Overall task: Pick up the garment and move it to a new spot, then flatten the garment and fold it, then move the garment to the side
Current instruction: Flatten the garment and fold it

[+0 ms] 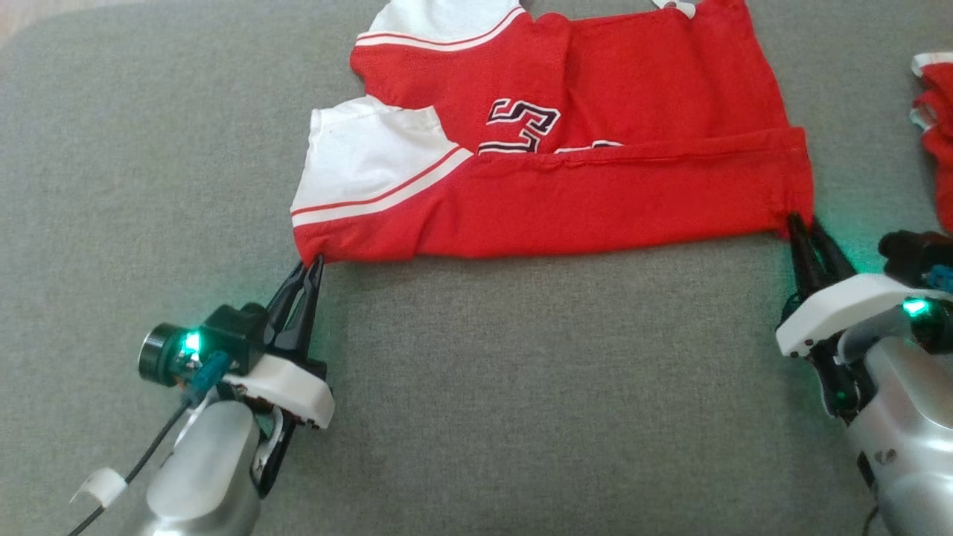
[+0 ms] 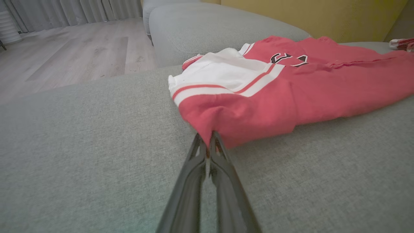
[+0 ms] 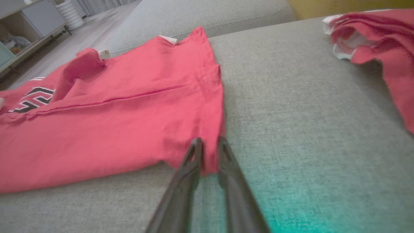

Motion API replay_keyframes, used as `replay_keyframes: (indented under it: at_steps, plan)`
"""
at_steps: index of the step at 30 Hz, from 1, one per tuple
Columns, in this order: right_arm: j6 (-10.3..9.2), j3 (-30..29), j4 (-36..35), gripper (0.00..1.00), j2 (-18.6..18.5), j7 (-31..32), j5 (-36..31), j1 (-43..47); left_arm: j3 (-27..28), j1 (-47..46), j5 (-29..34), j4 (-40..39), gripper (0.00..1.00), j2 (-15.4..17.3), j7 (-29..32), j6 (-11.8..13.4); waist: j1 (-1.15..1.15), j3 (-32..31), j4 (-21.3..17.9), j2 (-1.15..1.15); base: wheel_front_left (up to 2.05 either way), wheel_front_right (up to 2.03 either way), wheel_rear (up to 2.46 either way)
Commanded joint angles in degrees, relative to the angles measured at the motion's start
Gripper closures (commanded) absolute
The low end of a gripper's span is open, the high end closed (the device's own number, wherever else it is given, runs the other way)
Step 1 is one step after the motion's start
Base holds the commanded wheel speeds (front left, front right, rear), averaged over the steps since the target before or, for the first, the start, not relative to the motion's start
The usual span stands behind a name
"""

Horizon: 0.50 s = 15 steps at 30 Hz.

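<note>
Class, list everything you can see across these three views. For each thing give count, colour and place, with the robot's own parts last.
jersey: one, red with white sleeves and dark lettering, spread on the sofa cushion, near edge folded over
second garment: one, red with white trim, bunched at the cushion's right edge
sofa cushion: one, grey, under both garments
floor: one, pale wood, beyond the sofa
curtains: grey, at the floor's far side
wall: one, yellow, behind the sofa
left gripper: one, dark, shut on the jersey's near left corner
right gripper: one, dark, fingers either side of the jersey's near right corner, grip unclear
</note>
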Motion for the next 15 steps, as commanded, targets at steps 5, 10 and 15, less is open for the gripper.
replay_keyframes:
  at_steps: [5,10,15]
  plan:
    - [0.37,3.73,0.36,1.0,-2.27,-0.24,2.22,-0.72,2.52,0.87,0.57,-2.41,1.0,1.67,-0.36,-0.3,0.0,-1.38,0.19,0.0,0.0,0.0,0.0]
    - [0.37,4.51,1.19,1.0,-5.49,-1.15,3.41,0.52,2.33,4.05,0.81,-4.49,1.0,1.18,-0.37,-0.37,0.0,-3.55,0.57,0.0,0.0,0.0,0.0]
    - [0.37,4.31,0.5,1.0,-8.04,-1.81,4.25,5.23,1.96,9.73,0.73,-7.58,1.0,0.91,-0.37,-0.06,0.0,-6.28,0.74,0.0,0.0,0.0,0.0]
